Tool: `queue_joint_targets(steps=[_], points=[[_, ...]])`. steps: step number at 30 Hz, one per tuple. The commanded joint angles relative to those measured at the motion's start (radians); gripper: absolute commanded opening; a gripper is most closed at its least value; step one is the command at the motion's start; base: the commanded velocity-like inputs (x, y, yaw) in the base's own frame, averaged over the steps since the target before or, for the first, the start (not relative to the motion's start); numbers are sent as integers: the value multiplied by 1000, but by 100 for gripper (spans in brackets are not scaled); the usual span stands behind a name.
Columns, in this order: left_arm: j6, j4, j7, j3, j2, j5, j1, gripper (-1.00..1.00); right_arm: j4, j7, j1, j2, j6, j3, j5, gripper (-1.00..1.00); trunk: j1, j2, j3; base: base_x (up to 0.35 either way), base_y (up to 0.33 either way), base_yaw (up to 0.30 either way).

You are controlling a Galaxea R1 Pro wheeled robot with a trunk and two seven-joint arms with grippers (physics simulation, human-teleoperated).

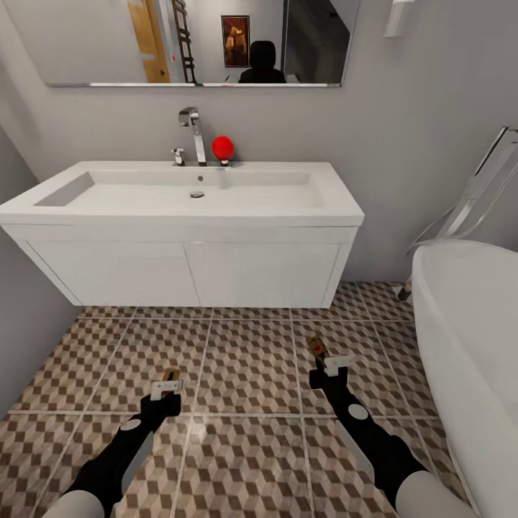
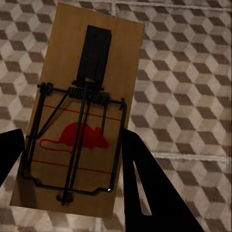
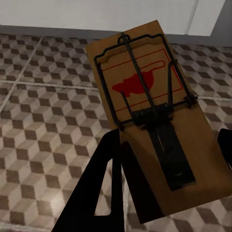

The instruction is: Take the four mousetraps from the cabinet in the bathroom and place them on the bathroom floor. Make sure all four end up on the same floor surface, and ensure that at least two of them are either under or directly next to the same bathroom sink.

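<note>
Jaws clamped on one mousetrap (image 2: 79, 116) per arm, I hover over the bathroom floor (image 1: 244, 374) before the bathroom sink (image 1: 183, 216), none yet set down.

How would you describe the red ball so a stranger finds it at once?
Start at the white sink under the mirror. On its back ledge, beside the chrome tap, sits the red ball, the one bright red round thing there.

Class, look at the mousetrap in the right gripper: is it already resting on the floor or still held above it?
Held above it. The right gripper clamps the mousetrap, with the floor tiles visible well behind it.
</note>
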Motion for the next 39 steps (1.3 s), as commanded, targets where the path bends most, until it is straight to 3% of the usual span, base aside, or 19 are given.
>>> queue_joint_targets(steps=[1,5,10,12,14,18,27,33,36,39], points=[[8,-4,-1,-2,-8,9,0,-100,0,-9,-1,0,-4,7,-7,-100,0,0,-1,0,0,0],[52,8,13,0,-42,8,-6,-100,-6,-11,-22,4,4,5,9,-100,0,0,-1,0,0,0],[154,32,50,0,-52,9,-69,-100,-8,-27,-98,5,70,4,32,-100,0,0,-1,0,0,0],[125,60,56,1,-55,9,-82,-100,-7,-29,-112,4,86,4,34,-100,0,0,-1,0,0,0],[45,83,56,1,-55,10,-85,-100,-8,-30,-116,4,85,5,35,-100,0,0,-1,0,0,0],[-62,140,51,1,-51,9,-87,-100,-11,-30,-119,5,18,7,43,-100,0,0,-1,0,0,0],[-77,103,23,-3,-48,9,-88,-100,-9,-36,-119,2,-12,8,52,-100,0,0,-1,0,0,0],[-75,18,27,-5,-51,9,-88,-100,2,-37,-119,0,-10,7,50,-100,0,0,-1,0,0,0],[-74,8,27,-6,-50,9,-88,-100,12,-34,-119,1,-9,-2,34,-100,0,0,-1,0,0,0],[-74,7,27,-6,-50,9,-88,-100,26,-29,-118,3,-10,-34,-94,-100,0,0,-1,0,0,0]])
